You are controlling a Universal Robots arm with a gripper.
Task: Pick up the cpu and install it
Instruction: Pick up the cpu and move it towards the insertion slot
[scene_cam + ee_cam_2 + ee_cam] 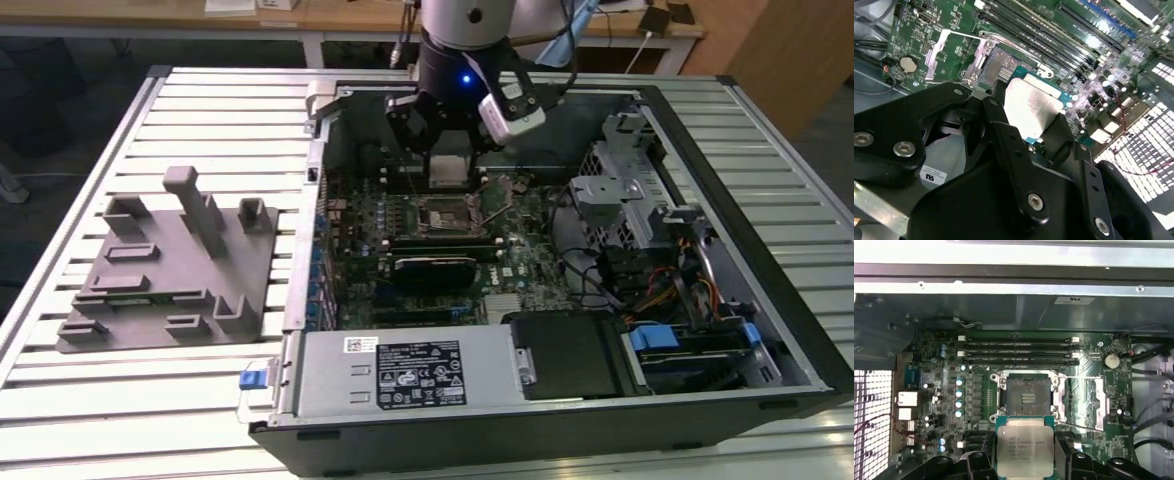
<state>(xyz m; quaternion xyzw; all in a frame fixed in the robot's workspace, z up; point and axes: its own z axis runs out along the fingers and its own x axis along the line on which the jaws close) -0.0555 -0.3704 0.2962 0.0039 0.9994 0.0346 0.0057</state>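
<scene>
The cpu (451,170), a flat square chip with a pale metal top, hangs between the black fingers of my gripper (451,160), which is shut on it. It hovers above the motherboard inside the open computer case (320,200), just short of the socket (447,213). In the first wrist view the cpu (1025,447) sits level next to the open, empty socket (1028,398), with a finger (985,460) on either side. The second wrist view looks past the gripper body at the cpu (1031,105) and the socket (999,70) beyond it.
The socket's load plate (1101,402) is swung open to one side. Memory slots (1019,350) run along the socket's far side. A power supply (400,370) and drive cage (627,190) fill the case's other parts. A grey fixture block (167,270) stands on the slatted table at the exterior view's left.
</scene>
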